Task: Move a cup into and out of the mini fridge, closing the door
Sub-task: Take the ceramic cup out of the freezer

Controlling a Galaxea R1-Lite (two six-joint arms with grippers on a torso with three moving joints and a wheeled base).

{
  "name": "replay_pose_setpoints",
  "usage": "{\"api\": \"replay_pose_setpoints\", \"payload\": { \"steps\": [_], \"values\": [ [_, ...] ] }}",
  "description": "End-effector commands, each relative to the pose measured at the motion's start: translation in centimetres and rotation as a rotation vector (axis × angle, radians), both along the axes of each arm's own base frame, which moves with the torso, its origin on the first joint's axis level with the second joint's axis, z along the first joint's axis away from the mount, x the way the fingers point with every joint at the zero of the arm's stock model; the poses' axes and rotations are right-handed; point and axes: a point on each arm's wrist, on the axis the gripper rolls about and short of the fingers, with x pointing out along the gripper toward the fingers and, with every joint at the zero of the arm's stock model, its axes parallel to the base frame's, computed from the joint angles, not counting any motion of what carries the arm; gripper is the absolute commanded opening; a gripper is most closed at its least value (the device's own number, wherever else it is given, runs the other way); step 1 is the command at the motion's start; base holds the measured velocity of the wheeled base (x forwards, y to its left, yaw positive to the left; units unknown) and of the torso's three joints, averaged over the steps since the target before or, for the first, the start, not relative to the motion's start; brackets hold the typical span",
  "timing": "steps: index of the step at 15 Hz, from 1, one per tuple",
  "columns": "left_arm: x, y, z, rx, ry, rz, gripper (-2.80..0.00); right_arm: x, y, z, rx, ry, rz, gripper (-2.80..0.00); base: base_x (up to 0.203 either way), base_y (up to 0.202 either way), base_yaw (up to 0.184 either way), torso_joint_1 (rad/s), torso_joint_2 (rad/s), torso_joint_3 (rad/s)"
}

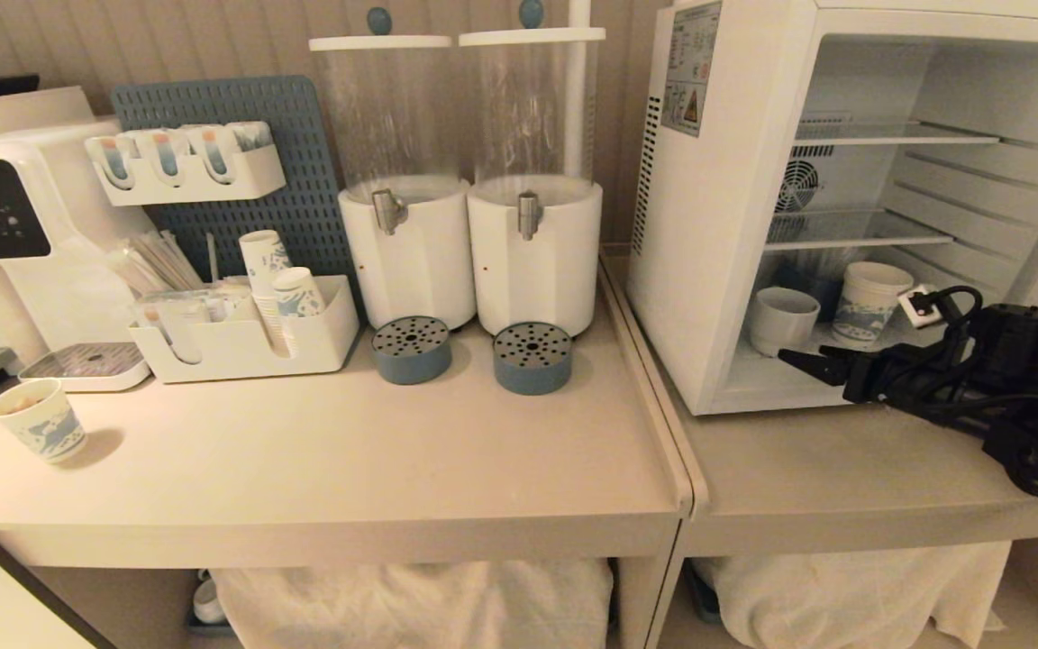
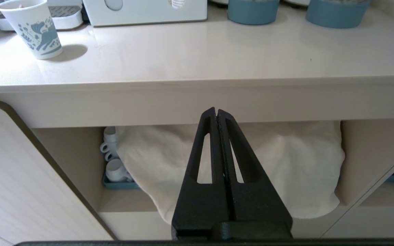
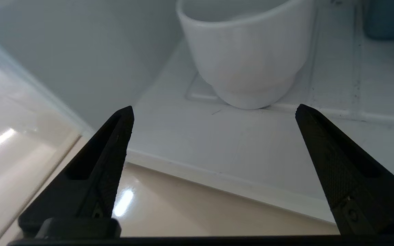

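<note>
Your biggest landmark is the mini fridge (image 1: 722,225), standing on the right-hand counter (image 1: 843,478) with its front open toward you; the door itself you cannot make out in these views. Its clear shelves (image 1: 852,239) run level across the cavity, with the rear fan (image 1: 798,185) behind them.

On the fridge floor, just ahead of your right gripper (image 1: 803,359), stands the cup (image 1: 782,320). It sits upright, mouth up, its axis vertical; you cannot see which way its handle points. A patterned paper cup (image 1: 869,302) stands beside it, further to the gripper's right and deeper in.

Your right arm reaches in from the right, roughly level, with the gripper at the fridge's front lip. In the right wrist view its fingers (image 3: 94,167) are spread wide and empty, the cup (image 3: 248,54) centred beyond the tips and not touched.

Your left gripper (image 2: 216,112) is out of the head view, pressed closed on nothing, pointing at the counter's front edge with a white cloth (image 2: 286,164) on the shelf beneath.

Well away to the right gripper's left, on the other counter (image 1: 348,451), stand two drink dispensers (image 1: 469,180), a cup organiser (image 1: 249,333) and a lone paper cup (image 1: 37,419).
</note>
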Motion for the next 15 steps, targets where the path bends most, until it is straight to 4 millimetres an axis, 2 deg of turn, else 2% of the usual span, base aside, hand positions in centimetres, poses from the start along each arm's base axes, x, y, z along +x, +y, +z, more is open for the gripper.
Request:
{"api": "replay_pose_setpoints", "payload": {
  "steps": [1,6,15],
  "values": [
    [0.0,0.0,-0.1,-0.001,0.002,0.0,-2.8,0.9,-0.2,-0.3,0.001,-0.002,0.003,0.0,0.0,0.0,0.0,0.0,0.0,0.0],
    [0.0,0.0,-0.1,-0.006,-0.002,0.0,-2.8,2.6,0.0,0.7,0.002,0.009,0.015,0.0,0.0,0.0,0.0,0.0,0.0,0.0],
    [0.1,0.0,-0.1,-0.006,-0.003,0.0,-2.8,4.7,0.4,0.8,-0.004,0.006,0.031,0.0,0.0,0.0,0.0,0.0,0.0,0.0]
  ]
}}
